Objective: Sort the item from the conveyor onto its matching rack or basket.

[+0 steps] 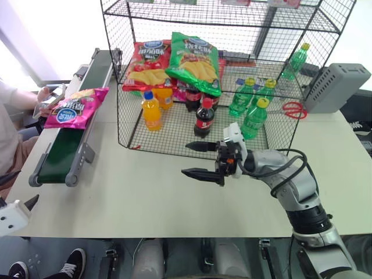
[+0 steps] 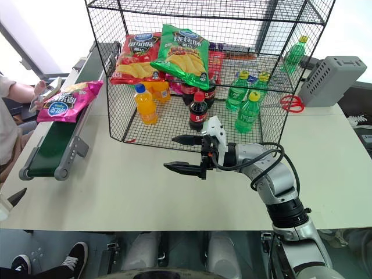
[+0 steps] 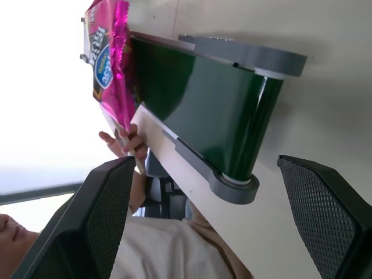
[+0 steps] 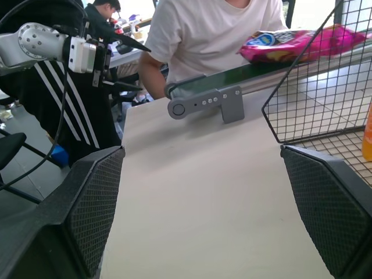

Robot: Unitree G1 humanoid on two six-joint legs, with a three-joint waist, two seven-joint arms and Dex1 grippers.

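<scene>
The item, a glossy magenta-pink chip bag (image 1: 75,107) with a round blue logo, lies on the dark-green conveyor (image 1: 61,152) at the table's left edge. The big black wire rack (image 1: 124,110) stands at the back middle. In front of the rack my right gripper (image 1: 186,158) hovers over the table, pointing left toward the conveyor, open and empty. My left gripper (image 3: 203,160) is low at the near left, off the table's corner, facing the conveyor's near end; its fingers (image 3: 93,215) stand wide apart with nothing between them.
A red chip bag (image 1: 150,63), a green chip bag (image 1: 196,61) and several bottles sit in the rack. To its right stand a grey plastic box (image 1: 338,84) and a red looped thing (image 1: 294,109). A person (image 4: 209,35) sits behind the conveyor, a hand (image 3: 127,142) near the bag.
</scene>
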